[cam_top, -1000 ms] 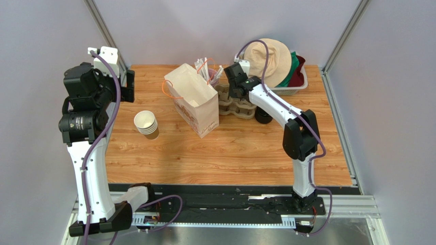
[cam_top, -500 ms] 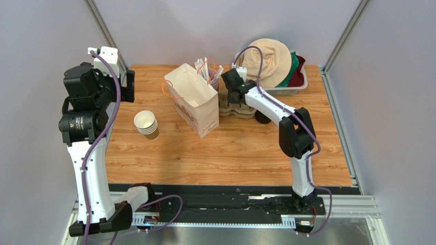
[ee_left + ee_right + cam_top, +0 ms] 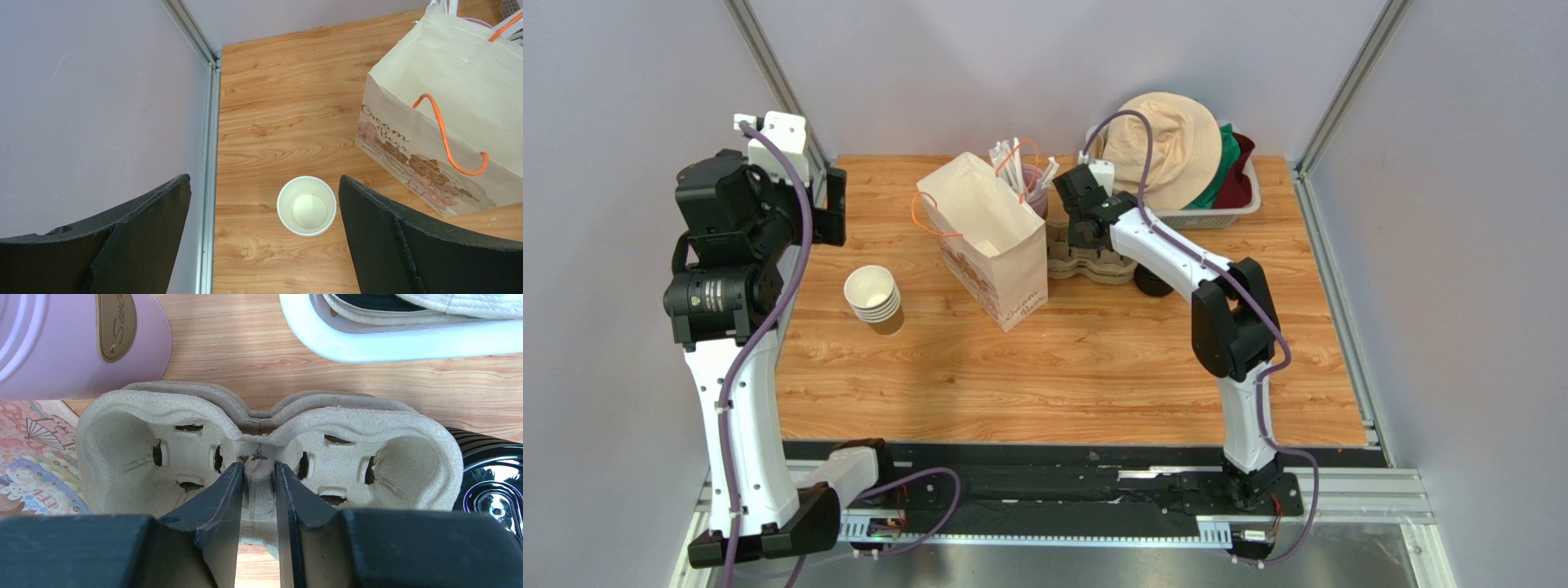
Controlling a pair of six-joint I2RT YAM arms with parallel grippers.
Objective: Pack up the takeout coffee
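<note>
No takeout coffee with a lid on it shows in any view. My right gripper (image 3: 1078, 228) (image 3: 259, 469) is down at the stack of pulp cup carriers (image 3: 1100, 261) (image 3: 393, 447), behind the paper bag (image 3: 983, 239) (image 3: 442, 116). Its fingers stand a little apart astride the top carrier's middle ridge, with thin dark slits beside it. A stack of lidless brown paper cups (image 3: 874, 298) (image 3: 306, 206) stands left of the bag. My left gripper (image 3: 827, 206) (image 3: 264, 180) hangs wide open high above those cups, with nothing between its fingers.
Black lids (image 3: 1154, 283) (image 3: 494, 490) sit right of the carriers. A pink container (image 3: 73, 343) with straws (image 3: 1020, 165) stands behind the bag. At the back right is a white bin (image 3: 1234, 208) (image 3: 380, 350) with hats (image 3: 1173, 141). A wall rail (image 3: 209, 153) runs along the left edge.
My right arm has come down a little at the carrier stack, and its fingers have spread a little. The left arm has not moved.
</note>
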